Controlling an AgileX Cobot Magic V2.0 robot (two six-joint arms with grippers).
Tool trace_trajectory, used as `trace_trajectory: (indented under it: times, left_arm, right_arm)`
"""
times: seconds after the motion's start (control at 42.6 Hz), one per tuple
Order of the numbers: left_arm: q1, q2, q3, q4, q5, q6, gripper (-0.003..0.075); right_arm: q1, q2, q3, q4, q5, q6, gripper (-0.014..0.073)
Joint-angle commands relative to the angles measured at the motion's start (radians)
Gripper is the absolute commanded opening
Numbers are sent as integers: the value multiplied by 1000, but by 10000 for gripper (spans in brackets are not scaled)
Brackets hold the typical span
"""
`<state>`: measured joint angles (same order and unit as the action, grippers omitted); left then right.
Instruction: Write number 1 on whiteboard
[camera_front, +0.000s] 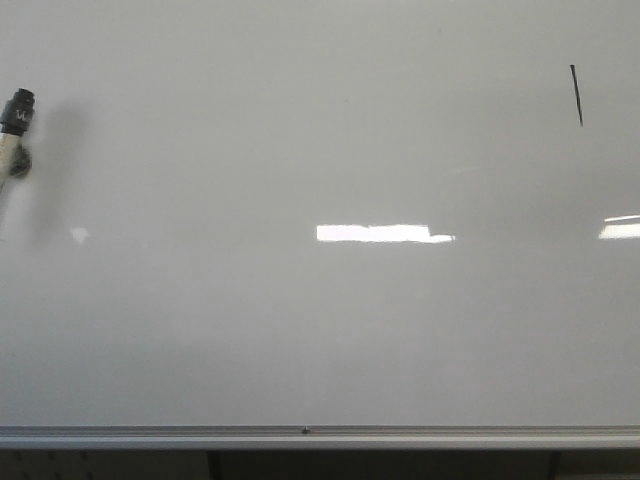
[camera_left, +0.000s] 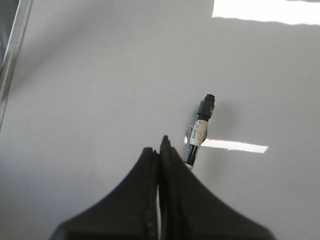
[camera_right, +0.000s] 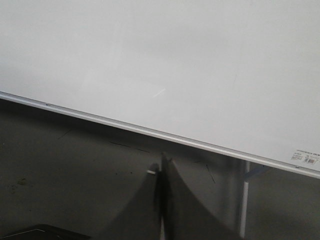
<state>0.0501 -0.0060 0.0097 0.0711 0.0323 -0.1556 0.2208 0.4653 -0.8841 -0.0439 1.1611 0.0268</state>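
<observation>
Showing a thin slanted black number 1 (camera_front: 576, 95), glossy whiteboard (camera_front: 300, 330), marker stuck on it, left claw (camera_left: 161, 145) closed and empty, right claw (camera_right: 161, 167) closed

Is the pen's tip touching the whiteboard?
Cannot tell. In the front view the marker sits against the whiteboard beside its shadow, and no view shows contact or a gap at the tip.

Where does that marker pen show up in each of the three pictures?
Front view: marker at the far left edge, against the whiteboard.
Left wrist view: centre, stuck on the whiteboard.
Right wrist view: not in it.
Shared landmark: the whiteboard.
</observation>
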Motion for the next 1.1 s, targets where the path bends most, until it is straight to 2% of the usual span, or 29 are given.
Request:
trace_trajectory:
  times: [0.0, 0.211, 0.446, 1.081]
  left_arm:
    - [0, -18, 21, 3, -97, -1, -20]
    - [-2, -18, 21, 9, -124, 10, -20]
    - [-39, -18, 21, -102, -133, 183, -20]
    - [-39, -18, 21, -102, -128, 183, -20]
  right_arm:
    - [0, 8, -21, -4, -64, 0, -69]
    - [0, 8, -21, -4, -64, 0, -69]
    - [0, 8, -21, -4, -64, 0, -69]
    - [0, 8, -21, -4, -64, 0, -69]
